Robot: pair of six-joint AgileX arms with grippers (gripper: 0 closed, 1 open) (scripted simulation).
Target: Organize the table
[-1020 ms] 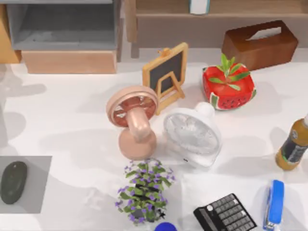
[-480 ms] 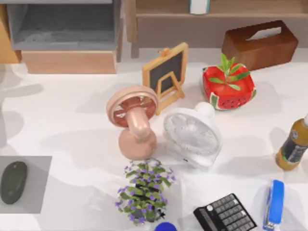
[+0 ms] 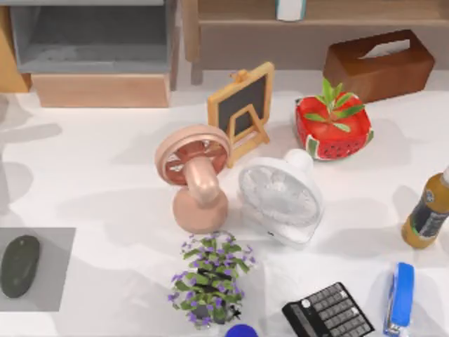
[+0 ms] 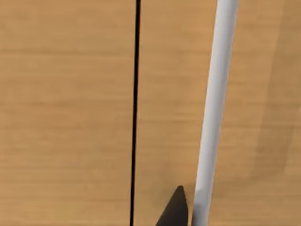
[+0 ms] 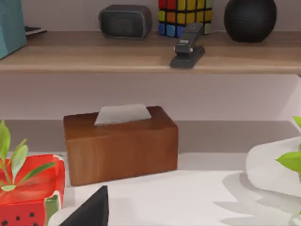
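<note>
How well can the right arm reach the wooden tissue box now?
Probably well: the right wrist view faces the tissue box directly, with bare table before it; the watermelon pot stands to the left, and a white object with green leaves to the right.

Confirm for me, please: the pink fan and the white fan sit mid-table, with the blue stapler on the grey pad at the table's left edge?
Not quite. On the grey pad lies a dark computer mouse; the blue stapler lies near the table's right edge. The top view shows this. The pink fan and white fan are mid-table.

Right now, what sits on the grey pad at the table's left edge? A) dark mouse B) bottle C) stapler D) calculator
A: a dark mouse lies on the grey pad; the stapler, calculator and bottle are over on the right.
</note>
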